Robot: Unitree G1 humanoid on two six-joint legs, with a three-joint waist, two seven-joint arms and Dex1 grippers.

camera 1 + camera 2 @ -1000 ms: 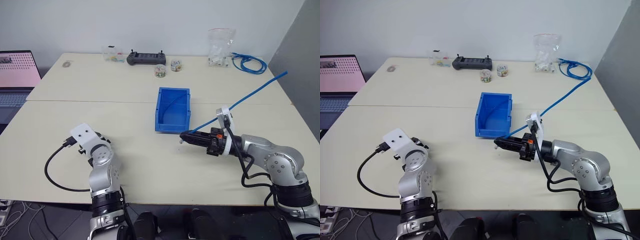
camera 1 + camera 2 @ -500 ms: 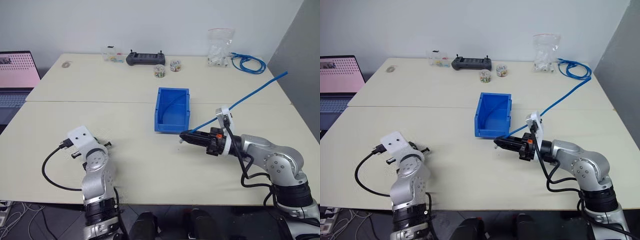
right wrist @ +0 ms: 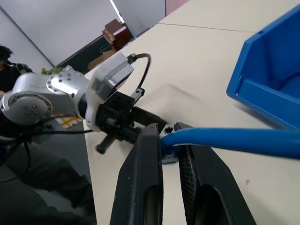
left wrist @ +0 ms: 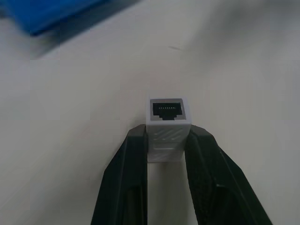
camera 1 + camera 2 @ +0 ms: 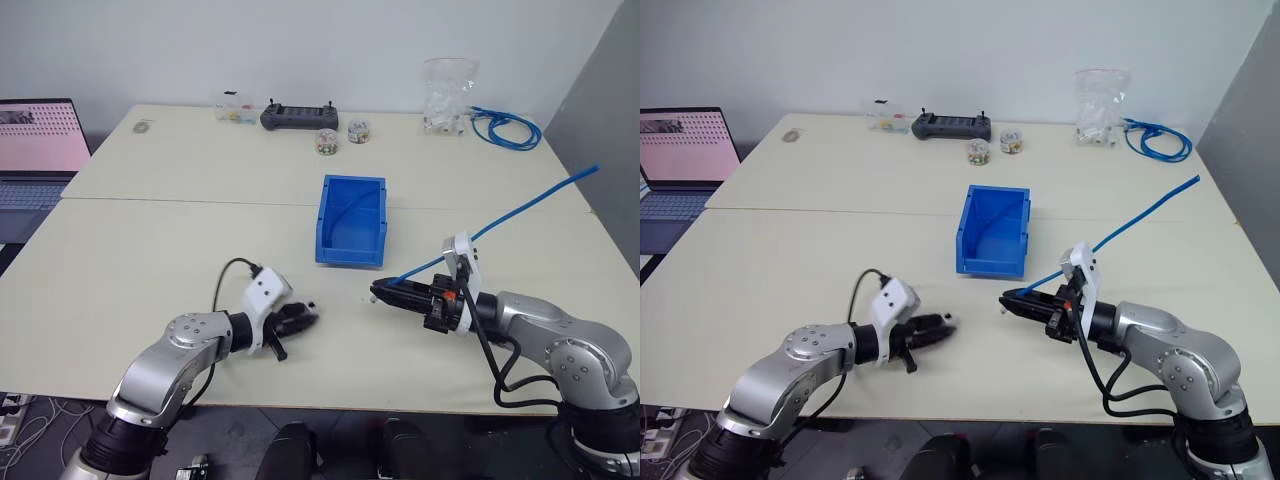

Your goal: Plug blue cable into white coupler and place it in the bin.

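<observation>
My left gripper (image 5: 306, 314) hovers low over the table in front of the bin, pointing toward the right gripper. It is shut on the white coupler (image 4: 168, 123), whose dark socket faces away from the fingers (image 4: 125, 178). My right gripper (image 5: 381, 292) faces it across a short gap, shut on the plug end of the blue cable (image 5: 520, 208). The cable rises behind that arm to the far right, its plug pinched between the black fingers (image 3: 148, 159). The open bright blue bin (image 5: 351, 257) stands just beyond both grippers, with only a thin curved line showing inside.
A laptop (image 5: 35, 150) sits at the far left. Along the back edge are a black controller (image 5: 295, 118), two small jars (image 5: 327, 141), a clear bag (image 5: 445, 95) and a coil of blue cables (image 5: 505, 125).
My left arm has swung in from the left front edge toward the middle, and its gripper now points at the right gripper. The right gripper has hardly moved. The camera has shifted slightly.
</observation>
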